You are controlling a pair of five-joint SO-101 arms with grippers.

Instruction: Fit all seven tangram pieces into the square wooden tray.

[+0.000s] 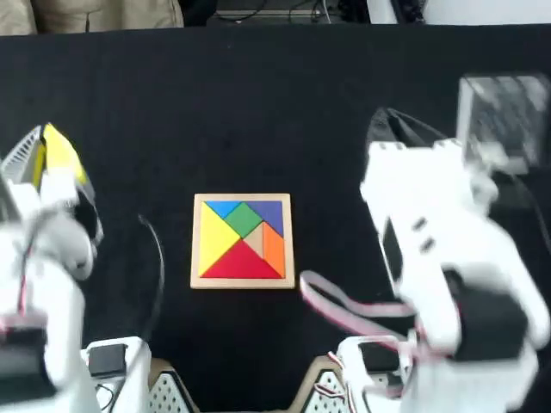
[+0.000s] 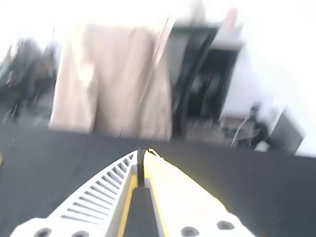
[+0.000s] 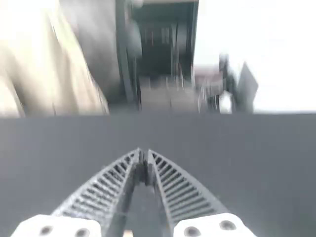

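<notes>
We find the square wooden tray (image 1: 243,283) near the centre of the black worktop (image 1: 258,103), with seven tangram pieces (image 1: 217,241) seated inside it and no gap visible; we judge the task complete. The left tool (image 2: 143,151) is pressed together on nothing and raised well apart from the tray; the right tool (image 3: 143,151) likewise. Caution: the right arm's cable (image 1: 337,298) loops just beside a tray corner. Arm motion could drag it against the tray and unseat pieces.

White and yellow jaws tip to tip above the black table (image 2: 266,187), blurred beige cloth (image 2: 113,84) beyond
</notes>
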